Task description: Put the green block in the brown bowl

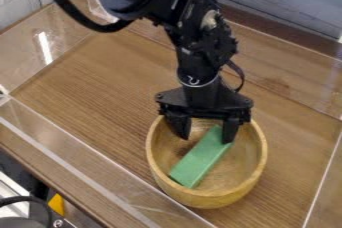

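The green block (201, 161) lies slanted inside the brown bowl (251, 175), which sits on the wooden table at the lower right of the camera view. My gripper (202, 125) hangs straight down over the bowl's far side, just above the block's upper end. Its two black fingers stand apart, open, with nothing between them. The black arm rises from it toward the top left.
Clear acrylic walls (80, 167) fence the wooden table (94, 82) at the front and left. A small clear stand (111, 10) sits at the back left. A pale wall runs along the back.
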`<state>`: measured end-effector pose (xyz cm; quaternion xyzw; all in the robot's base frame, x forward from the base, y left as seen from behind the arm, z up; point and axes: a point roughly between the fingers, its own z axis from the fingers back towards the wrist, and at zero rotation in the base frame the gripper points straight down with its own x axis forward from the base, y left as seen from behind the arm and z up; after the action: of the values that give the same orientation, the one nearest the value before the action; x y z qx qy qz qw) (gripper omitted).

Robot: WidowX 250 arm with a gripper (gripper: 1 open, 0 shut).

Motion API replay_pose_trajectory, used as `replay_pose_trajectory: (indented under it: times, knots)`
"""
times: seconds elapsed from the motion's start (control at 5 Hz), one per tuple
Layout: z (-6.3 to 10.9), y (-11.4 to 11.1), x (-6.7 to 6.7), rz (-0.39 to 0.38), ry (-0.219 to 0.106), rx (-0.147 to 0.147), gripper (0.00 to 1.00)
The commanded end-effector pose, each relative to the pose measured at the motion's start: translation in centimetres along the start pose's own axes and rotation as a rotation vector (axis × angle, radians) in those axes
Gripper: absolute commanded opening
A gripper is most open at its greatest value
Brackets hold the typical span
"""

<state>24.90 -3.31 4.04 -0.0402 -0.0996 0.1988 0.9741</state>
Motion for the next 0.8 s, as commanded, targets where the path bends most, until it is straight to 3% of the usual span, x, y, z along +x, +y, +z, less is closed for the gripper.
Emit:
replay_pose_trajectory:
  times: [0.0, 0.2, 0.6]
  knots:
    - [-0.3, 1.4, -0.4, 0.050, 0.001, 0.014, 1.00]
    - [-0.4, 2.3, -1.2, 0.088, 0.001, 0.022, 0.00]
    - [-0.7, 1.0, -2.1, 0.051, 0.010, 0.010, 0.00]
